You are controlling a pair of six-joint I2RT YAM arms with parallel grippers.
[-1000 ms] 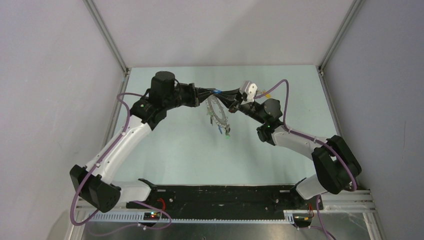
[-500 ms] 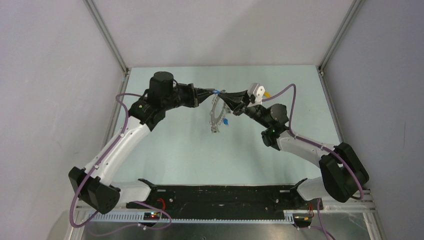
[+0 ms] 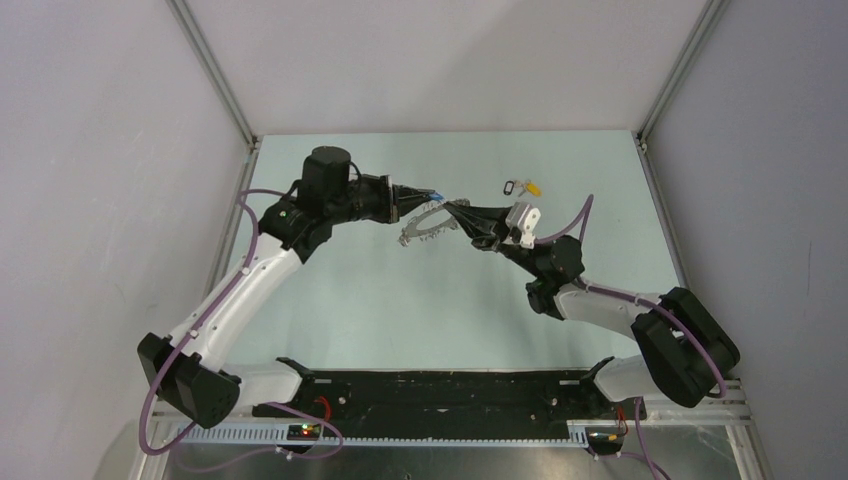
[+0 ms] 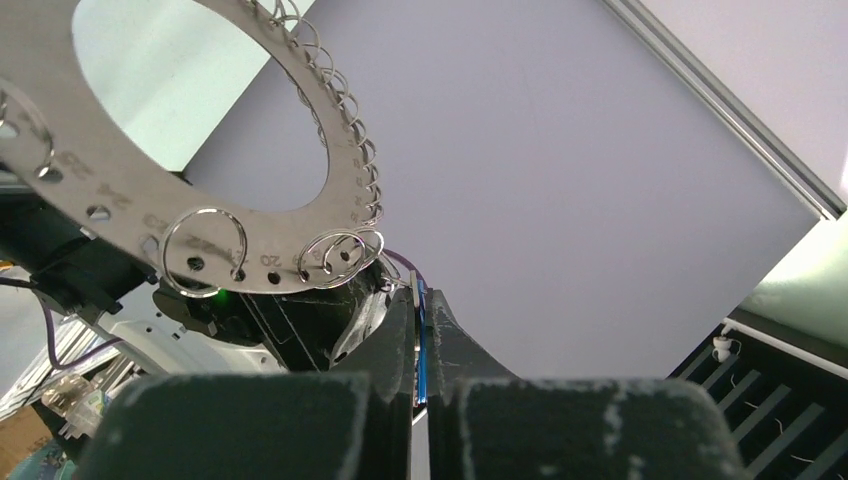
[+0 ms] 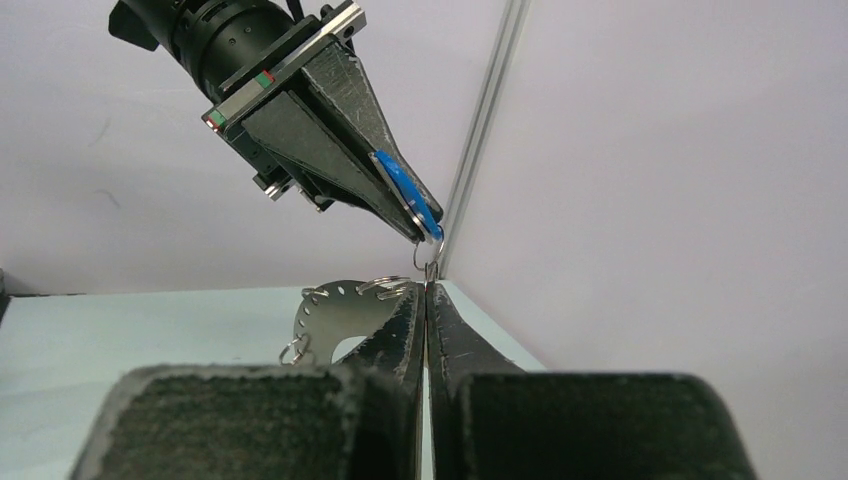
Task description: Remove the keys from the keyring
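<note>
Walls shut in the green table (image 3: 330, 300) on the left, at the back and on the right. The left arm (image 3: 250, 280) bends close to the left edge of the table. The two pincers meet in the air over the middle, well away from every wall, with bare table under them.

The left pincer (image 3: 432, 195) is squeezed tight on a blue key (image 5: 405, 190). The keyring (image 3: 425, 224), a flat metal ring with holes and little wire loops, hangs just beside and below that pincer. The right pincer (image 3: 452, 206) reaches in from the right and is pinched tight on a small wire loop of the keyring. Its tip sits just under the left pincer's tip, with one small wire loop between them.

Farther right, near the back, a dark key (image 3: 512, 186) and a yellow key (image 3: 535, 187) lie on the table, apart from both pincers.

The fingers hide most of the blue key. I cannot tell if it hangs on the loop. The two loose keys are too small to see well.
</note>
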